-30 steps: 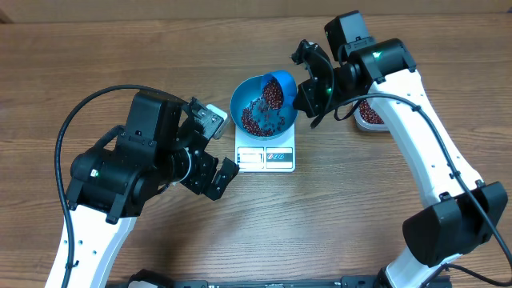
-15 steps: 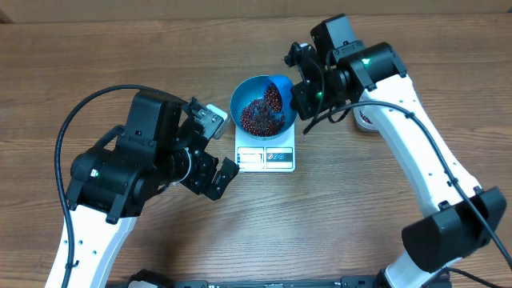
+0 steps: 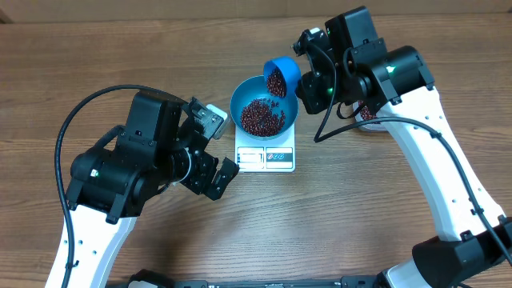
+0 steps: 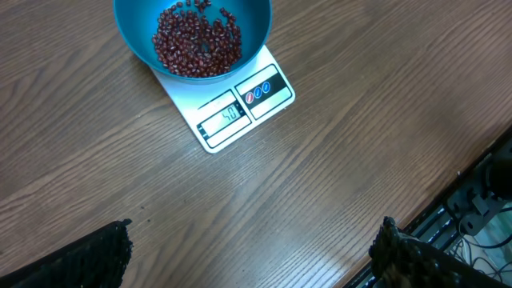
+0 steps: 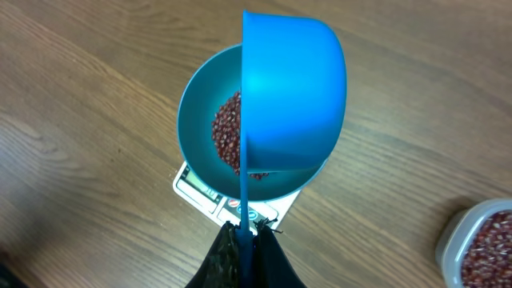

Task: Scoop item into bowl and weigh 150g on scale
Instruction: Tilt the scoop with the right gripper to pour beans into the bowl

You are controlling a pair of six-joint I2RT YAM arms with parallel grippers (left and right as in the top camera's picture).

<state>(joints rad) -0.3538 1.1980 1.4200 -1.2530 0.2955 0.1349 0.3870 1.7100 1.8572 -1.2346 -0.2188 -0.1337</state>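
Wood-grain tabletop point(image 3: 360, 232), brown, under both of my arms.

Scale point(image 3: 266, 158): white, flat, about the middle of the tabletop. Its display point(image 4: 222, 118) faces the near edge; digits are lit, but I cannot read them with certainty.

Bowl point(image 3: 237, 108): bright blue, sitting on the far part of the scale and overhanging it on both sides. Upright.

Beans point(image 3: 262, 117): a loose red-brown heap in the bottom of the bowl, thin toward the walls.

Right jaws: clamped narrow on the handle of a blue scoop point(image 3: 282, 78). The scoop is tipped onto its side above the far-right rim of the bowl, its mouth turned toward the bowl's middle. A small clump of beans shows inside it from overhead. Whether the scoop touches the rim, I cannot tell.

Left jaws: wide apart, holding nothing. Both fingertips point(image 4: 88, 260) sit at the lower corners of the left wrist view, above bare wood, on the near-left side and well apart from the scale.

Tub point(image 5: 448, 240): clear plastic, more beans inside, to the right of the bowl, mostly hidden by my right arm point(image 3: 416, 152) from overhead.
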